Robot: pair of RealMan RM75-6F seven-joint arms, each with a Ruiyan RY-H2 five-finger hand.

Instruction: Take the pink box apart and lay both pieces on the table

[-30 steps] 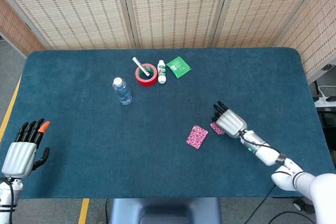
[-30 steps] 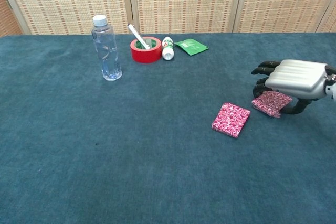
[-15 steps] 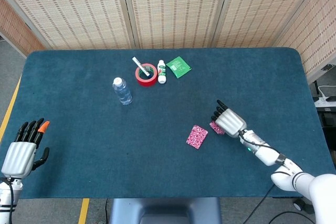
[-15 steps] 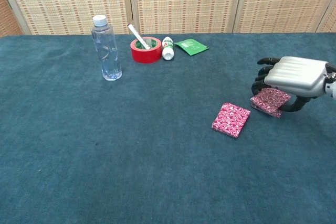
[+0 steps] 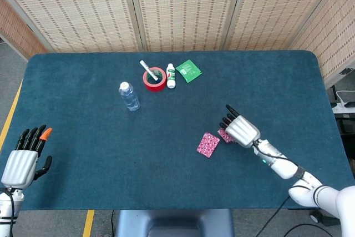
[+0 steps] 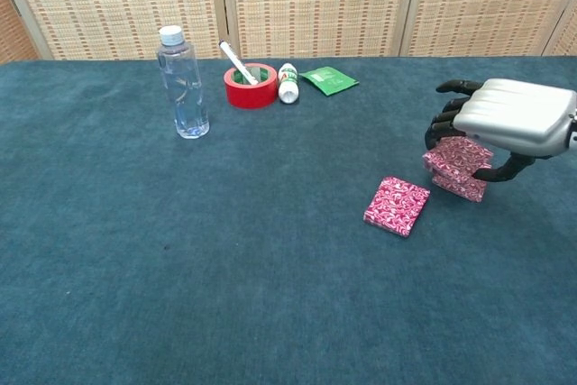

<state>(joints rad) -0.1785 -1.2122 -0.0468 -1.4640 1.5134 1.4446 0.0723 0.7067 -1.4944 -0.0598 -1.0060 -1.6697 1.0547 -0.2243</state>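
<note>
Two pink patterned box pieces lie flat on the blue table. My right hand [image 5: 239, 127] [image 6: 509, 120] grips a third pink piece [image 6: 458, 167] [image 5: 224, 135] from above and holds it tilted, just over the right one of the two flat pieces. My left hand [image 5: 23, 159] hangs at the near left edge of the table with its fingers apart and nothing in it; the chest view does not show it.
At the back stand a water bottle [image 5: 129, 96] [image 6: 183, 83], a red tape roll [image 5: 154, 78] [image 6: 250, 86] with a white pen in it, a small white bottle [image 5: 171, 75] [image 6: 288, 82] and a green packet [image 5: 188, 70] [image 6: 328, 79].
My right hand has shifted slightly left with the third pink piece and raised it, so the piece now sits tilted. The flat pieces and left hand have not moved.
</note>
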